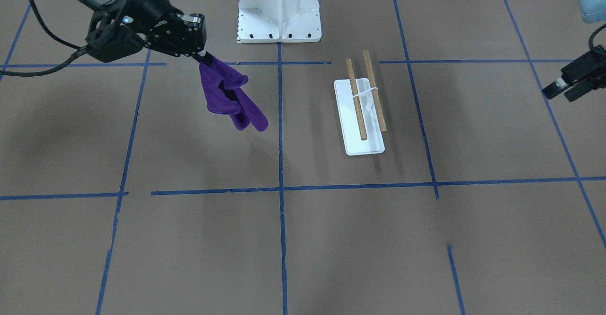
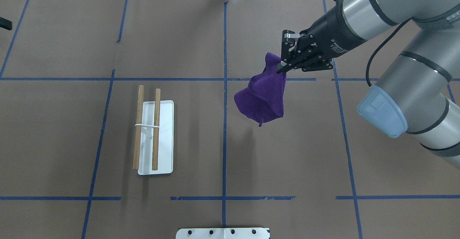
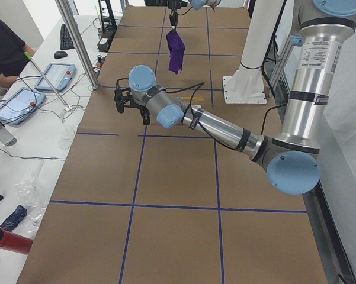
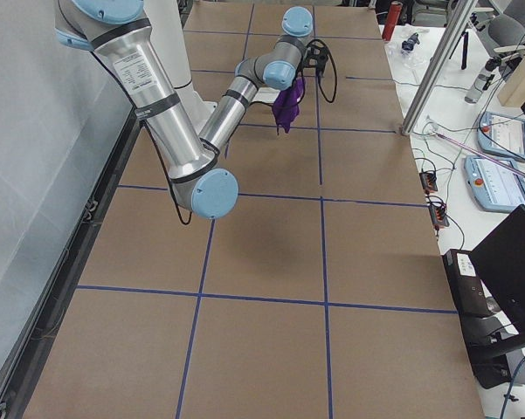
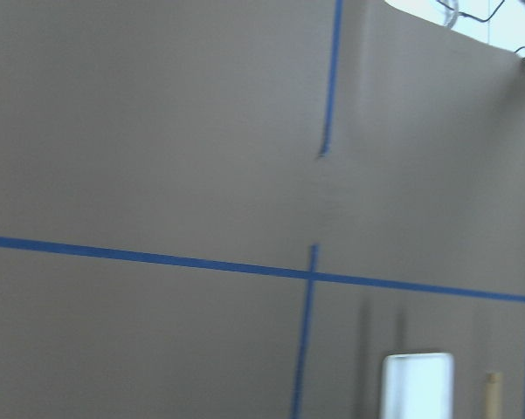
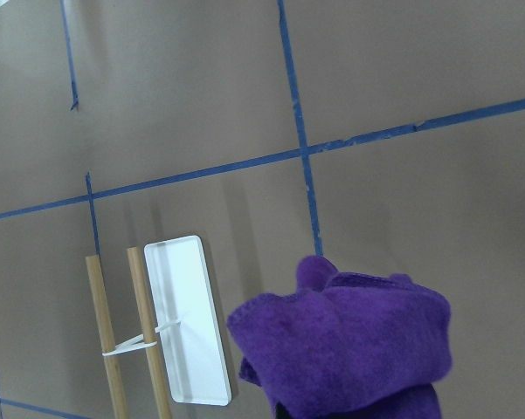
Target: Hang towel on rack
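I see the towel (image 2: 260, 99) off the table (image 2: 287, 167), hanging bunched and purple from one pinched top corner over the right half, just right of the centre tape line (image 2: 224, 142). Its folds droop clear of the surface and it throws a faint shadow below. The right gripper (image 2: 280, 68) is clamped on that corner, fingers closed on the cloth, with its arm reaching in from the right. From the right wrist camera the towel (image 6: 349, 340) fills the lower right, with the rack (image 6: 188, 323) beyond it on the left.

The rack (image 2: 166, 142) sits on the left half, well apart from the towel, with the centre line between them. Its white base lies flat, and two wooden dowels (image 2: 156, 129) run near to far above it, parallel, joined by a thin white bracket. The left dowel overhangs the base's left edge. Nothing is draped on them.

The left gripper (image 1: 558, 92) is far out at the left edge, away from rack and towel; its fingers look parted with nothing between them.

The white pedestal (image 1: 279, 16) stands at the near edge on the centre line, and blue tape marks the brown table into squares
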You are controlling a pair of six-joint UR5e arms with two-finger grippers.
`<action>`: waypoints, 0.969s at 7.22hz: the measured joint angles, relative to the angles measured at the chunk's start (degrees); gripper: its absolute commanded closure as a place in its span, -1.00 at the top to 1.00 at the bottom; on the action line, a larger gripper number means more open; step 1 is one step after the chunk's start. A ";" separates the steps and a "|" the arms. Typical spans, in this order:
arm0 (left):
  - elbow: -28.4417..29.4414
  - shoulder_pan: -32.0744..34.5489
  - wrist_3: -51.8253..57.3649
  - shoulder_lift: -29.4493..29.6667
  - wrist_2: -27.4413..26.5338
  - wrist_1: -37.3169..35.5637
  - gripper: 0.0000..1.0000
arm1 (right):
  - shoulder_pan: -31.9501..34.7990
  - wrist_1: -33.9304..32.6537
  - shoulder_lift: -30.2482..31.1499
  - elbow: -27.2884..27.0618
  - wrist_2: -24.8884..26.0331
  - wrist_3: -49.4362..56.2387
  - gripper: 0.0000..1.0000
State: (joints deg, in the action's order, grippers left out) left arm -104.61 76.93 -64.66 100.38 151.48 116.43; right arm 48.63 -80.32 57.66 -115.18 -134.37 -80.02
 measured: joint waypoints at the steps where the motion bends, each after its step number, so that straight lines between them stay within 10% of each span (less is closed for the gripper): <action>1: -0.19 -2.66 -6.03 2.55 -0.05 2.65 1.00 | -3.10 -0.03 -2.27 0.03 3.71 0.26 -1.00; 7: -0.02 -15.84 -26.72 10.42 -5.42 15.39 1.00 | -13.11 -0.21 -10.07 3.69 16.43 10.45 -1.00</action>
State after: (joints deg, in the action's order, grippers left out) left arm -104.63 61.09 -91.38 110.80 146.06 131.82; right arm 35.52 -80.53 47.58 -111.49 -117.94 -69.56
